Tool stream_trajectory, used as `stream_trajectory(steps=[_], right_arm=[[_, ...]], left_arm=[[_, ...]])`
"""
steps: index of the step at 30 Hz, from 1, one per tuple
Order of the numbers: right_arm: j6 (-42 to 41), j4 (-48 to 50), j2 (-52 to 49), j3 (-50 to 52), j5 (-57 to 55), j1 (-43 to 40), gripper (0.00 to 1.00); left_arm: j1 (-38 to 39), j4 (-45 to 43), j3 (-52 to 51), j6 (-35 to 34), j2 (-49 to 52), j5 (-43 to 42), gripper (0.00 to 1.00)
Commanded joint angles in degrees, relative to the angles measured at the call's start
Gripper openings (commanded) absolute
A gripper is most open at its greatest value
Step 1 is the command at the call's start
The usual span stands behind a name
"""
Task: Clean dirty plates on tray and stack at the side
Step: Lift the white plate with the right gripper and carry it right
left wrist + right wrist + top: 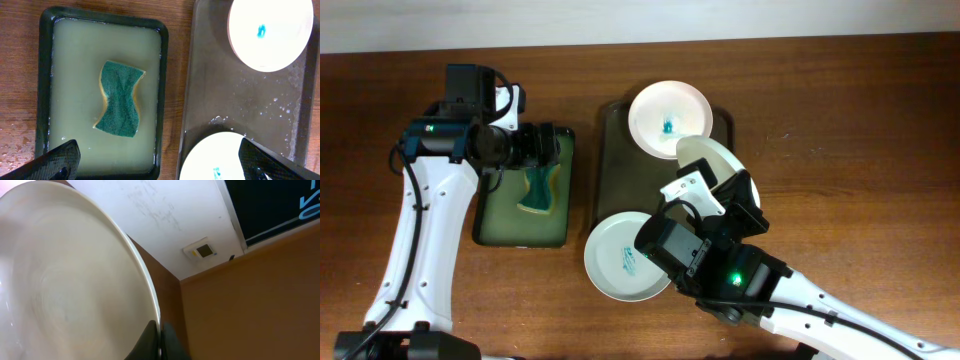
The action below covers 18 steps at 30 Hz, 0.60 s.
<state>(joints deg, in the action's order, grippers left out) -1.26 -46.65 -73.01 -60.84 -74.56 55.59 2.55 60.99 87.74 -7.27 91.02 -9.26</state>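
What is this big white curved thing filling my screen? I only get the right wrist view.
Observer: It is a plate. The right gripper pinches its rim and holds it tilted above the tray.
Operator: Where are the other dishes, if there are any?
Observer: Two more lie flat on that tray, each with a teal smear at centre: a far plate and a near plate.
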Motion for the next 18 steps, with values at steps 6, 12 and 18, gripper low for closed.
stream_trajectory(steps=[6,12,18], right_arm=[[3.39,1.49,0.28,-0.24,0.07,0.26,0.04],[2.12,1.46,0.28,-0.24,4.07,-0.48,0.04],[-0.24,-0.15,0.28,-0.24,4.13,-2.49,0.04]], left_arm=[[-0.09,-0.09,0.2,0.94,-0.04,-0.83,1.0],[-0.09,-0.09,0.2,0.94,-0.04,-0.83,0.99],[-0.09,-0.09,0.2,0.94,-0.04,-0.83,0.99]])
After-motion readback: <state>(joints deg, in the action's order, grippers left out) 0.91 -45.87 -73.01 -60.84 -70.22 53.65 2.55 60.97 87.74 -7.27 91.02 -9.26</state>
